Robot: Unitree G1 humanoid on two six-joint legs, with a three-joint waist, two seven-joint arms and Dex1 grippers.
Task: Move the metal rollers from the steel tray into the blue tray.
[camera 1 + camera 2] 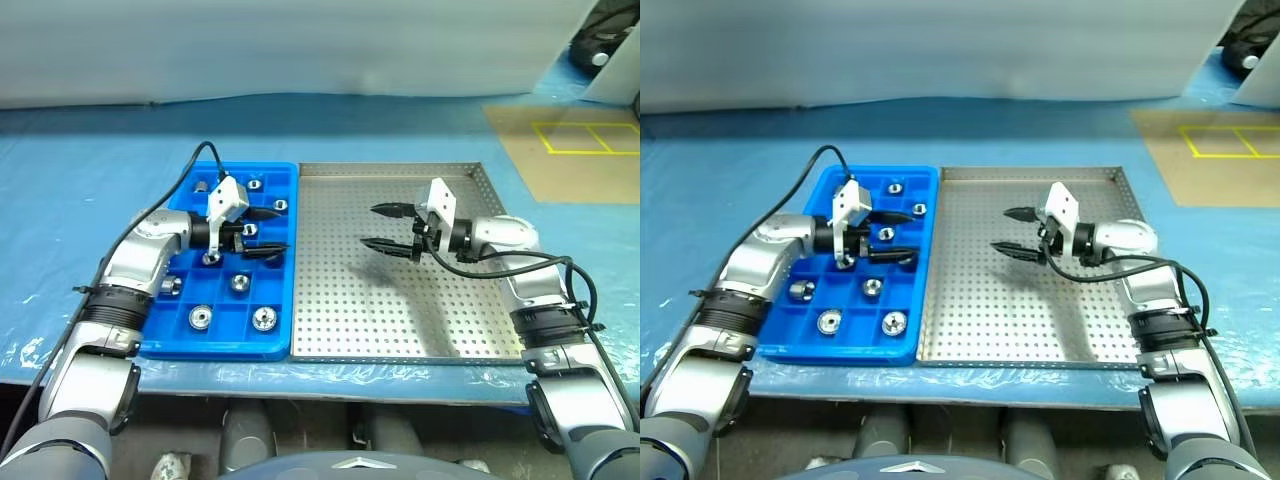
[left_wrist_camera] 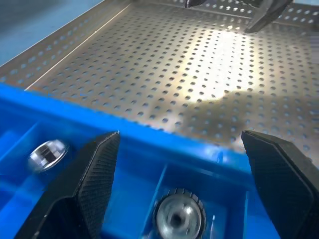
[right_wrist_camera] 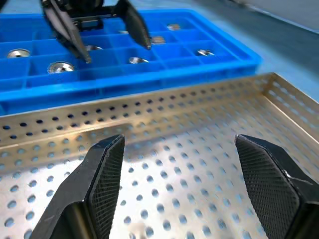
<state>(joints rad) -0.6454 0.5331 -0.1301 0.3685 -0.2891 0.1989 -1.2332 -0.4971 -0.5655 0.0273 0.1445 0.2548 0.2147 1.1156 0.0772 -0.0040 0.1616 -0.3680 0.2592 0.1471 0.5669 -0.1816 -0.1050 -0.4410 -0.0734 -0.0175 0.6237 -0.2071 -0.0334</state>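
Note:
Several metal rollers lie in compartments of the blue tray [image 1: 200, 348], among them one [image 1: 264, 319] near the front and one [image 1: 240, 284] mid-tray. My left gripper [image 1: 280, 232] hovers open over the tray's right edge, pointing toward the steel tray [image 1: 400, 310], with nothing between its fingers. In the left wrist view a roller [image 2: 178, 215] sits just below that gripper [image 2: 179, 137]. My right gripper [image 1: 372, 226] hangs open and empty over the steel tray's middle, pointing left toward the blue tray. I see no roller on the perforated floor [image 3: 199, 199].
Both trays sit side by side on a blue plastic-covered table [image 1: 80, 180]. A brown table patch with yellow tape lines [image 1: 585, 140] lies at the far right. The two grippers face each other across the trays' shared edge, a short gap apart.

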